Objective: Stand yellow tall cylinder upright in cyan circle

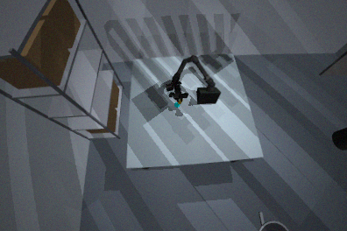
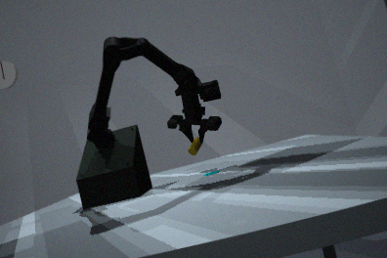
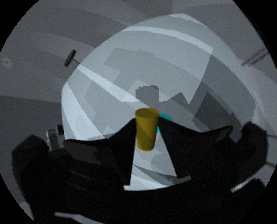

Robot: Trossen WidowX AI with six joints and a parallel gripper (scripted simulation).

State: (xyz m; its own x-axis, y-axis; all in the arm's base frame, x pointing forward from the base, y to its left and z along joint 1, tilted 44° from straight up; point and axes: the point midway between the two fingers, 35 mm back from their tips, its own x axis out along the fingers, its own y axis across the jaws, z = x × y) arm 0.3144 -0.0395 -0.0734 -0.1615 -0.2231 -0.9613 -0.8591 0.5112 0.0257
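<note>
My gripper [image 2: 195, 139] [image 3: 146, 120] is shut on the yellow tall cylinder [image 2: 194, 147] [image 3: 146, 129]. It holds the cylinder in the air, tilted a little off upright, with the lower end sticking out below the fingers. The cyan circle [image 2: 211, 173] [image 1: 177, 105] [image 3: 166, 119] lies flat on the table, below and slightly to the right of the cylinder in the exterior view. In the wrist view only a sliver of the circle shows beside the cylinder. The cylinder is clear of the table top.
The arm's black base box [image 2: 113, 168] [image 1: 208, 95] stands on the table [image 1: 219, 145] to the right of the circle in the top view. A shelf rack [image 1: 61, 62] stands off the table's left side.
</note>
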